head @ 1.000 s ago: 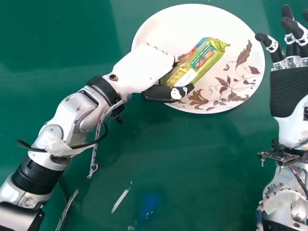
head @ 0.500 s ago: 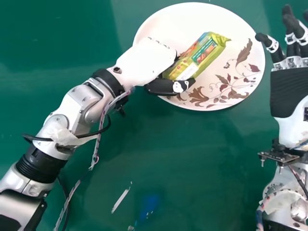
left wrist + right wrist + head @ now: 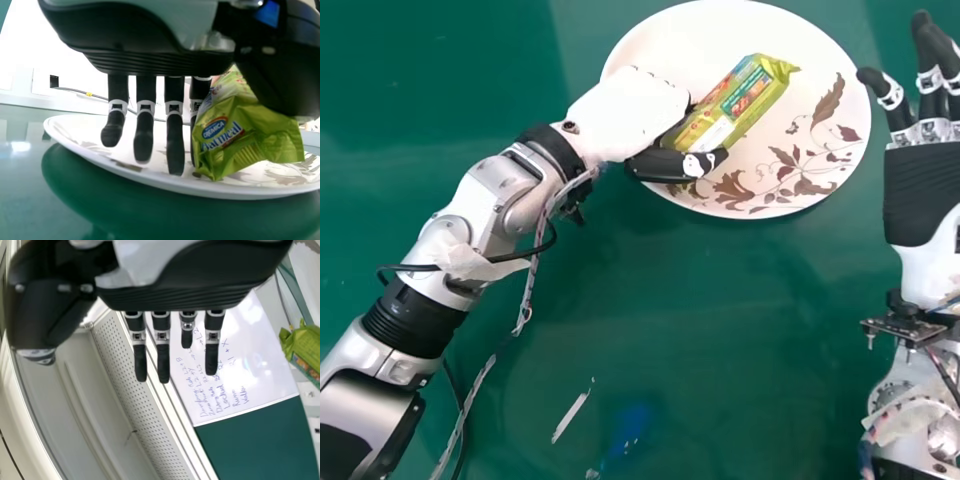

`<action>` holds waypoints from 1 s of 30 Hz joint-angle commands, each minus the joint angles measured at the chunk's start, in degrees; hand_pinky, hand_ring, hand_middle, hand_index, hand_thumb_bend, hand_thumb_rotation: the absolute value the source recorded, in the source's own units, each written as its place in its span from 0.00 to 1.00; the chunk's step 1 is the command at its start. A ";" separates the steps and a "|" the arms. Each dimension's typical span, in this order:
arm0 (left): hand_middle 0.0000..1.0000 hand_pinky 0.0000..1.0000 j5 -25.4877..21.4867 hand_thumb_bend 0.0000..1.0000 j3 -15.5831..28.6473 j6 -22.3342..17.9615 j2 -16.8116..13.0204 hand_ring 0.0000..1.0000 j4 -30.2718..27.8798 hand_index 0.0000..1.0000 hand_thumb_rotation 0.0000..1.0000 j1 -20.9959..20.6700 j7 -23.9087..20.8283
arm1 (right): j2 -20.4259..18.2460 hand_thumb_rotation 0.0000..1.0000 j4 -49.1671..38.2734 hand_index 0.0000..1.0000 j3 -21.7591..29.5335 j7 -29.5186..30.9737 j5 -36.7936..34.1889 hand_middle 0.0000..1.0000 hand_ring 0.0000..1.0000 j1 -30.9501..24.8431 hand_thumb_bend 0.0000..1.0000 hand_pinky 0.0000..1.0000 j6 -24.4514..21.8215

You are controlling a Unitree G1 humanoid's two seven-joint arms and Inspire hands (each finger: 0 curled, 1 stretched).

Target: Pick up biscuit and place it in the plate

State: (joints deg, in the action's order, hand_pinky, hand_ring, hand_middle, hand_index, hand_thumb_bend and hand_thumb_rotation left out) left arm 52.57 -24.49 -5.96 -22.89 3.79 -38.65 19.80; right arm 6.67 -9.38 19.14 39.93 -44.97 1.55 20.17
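Plate [image 3: 685, 45] and left robot hand [image 3: 638, 112] have shifted forward, clamped on the biscuit packet [image 3: 748, 95]; our right robot hand [image 3: 924, 195] is spread apart.

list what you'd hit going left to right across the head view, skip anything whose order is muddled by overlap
left forearm → left hand → biscuit packet → right hand

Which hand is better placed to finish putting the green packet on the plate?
Left, I'd say. The left hand has the green packet between thumb and fingers, over the plate. The right hand is empty, off to the side.
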 commanded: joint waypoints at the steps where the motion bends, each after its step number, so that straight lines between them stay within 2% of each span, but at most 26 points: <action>1: 0.40 0.17 1.23 0.90 -1.56 2.38 -0.90 0.28 4.01 0.54 0.51 2.29 2.06 | 0.39 0.38 0.34 0.75 0.48 0.95 -0.37 0.76 0.75 -0.85 0.84 0.70 -0.31; 3: 0.49 0.21 1.25 0.98 -1.69 2.58 -0.92 0.36 4.32 0.62 0.70 2.10 2.12 | -0.21 0.38 -0.37 0.75 0.28 0.35 -0.36 0.76 0.76 -1.37 0.84 0.71 -0.34; 5: 0.55 0.23 1.24 1.00 -1.87 2.78 -0.99 0.37 4.49 0.68 0.79 1.89 2.31 | -0.65 0.39 -0.81 0.75 0.09 0.21 -0.63 0.76 0.76 -1.58 0.84 0.71 -0.45; 9: 0.67 0.26 1.20 1.00 -2.26 3.99 -1.26 0.36 3.83 0.75 0.89 1.49 4.67 | -0.88 0.40 -0.99 0.76 -0.03 0.36 -0.93 0.78 0.79 -1.66 0.83 0.73 -0.76; 11: 0.69 0.27 1.16 1.00 -2.47 4.88 -1.69 0.37 2.75 0.76 0.92 1.32 7.10 | -1.04 0.42 -1.11 0.77 -0.04 0.19 -0.72 0.80 0.82 -1.69 0.83 0.75 -0.72; 15: 0.71 0.26 0.85 1.00 -2.71 7.39 -2.71 0.38 -0.51 0.76 0.94 0.72 14.79 | -1.04 0.43 -1.14 0.82 -0.01 0.09 -0.41 0.87 0.91 -1.77 0.85 0.82 -0.74; 18: 0.71 0.26 -0.10 1.00 -1.92 8.51 -3.39 0.39 -3.94 0.75 0.93 0.91 18.36 | -0.90 0.43 -1.24 0.83 -0.01 -0.02 -0.54 0.89 0.94 -1.86 0.87 0.85 -1.10; 24: 0.72 0.26 -3.94 1.00 2.30 8.81 -4.87 0.40 -12.75 0.74 0.91 3.78 17.06 | -0.73 0.46 -0.48 0.80 0.18 0.83 -1.10 0.86 0.89 -1.54 0.88 0.79 -1.18; 30: 0.71 0.27 -7.88 1.00 7.46 10.91 -5.35 0.40 -20.83 0.73 0.91 7.12 16.48 | -0.65 0.46 -0.02 0.80 0.36 0.74 -0.80 0.87 0.90 -1.32 0.85 0.79 -1.21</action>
State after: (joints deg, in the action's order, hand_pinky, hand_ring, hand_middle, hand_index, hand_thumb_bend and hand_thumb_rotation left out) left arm 45.87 -18.74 4.58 -27.39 -14.84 -33.23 35.94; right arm 6.06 -9.81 19.04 40.25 -45.47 0.94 19.05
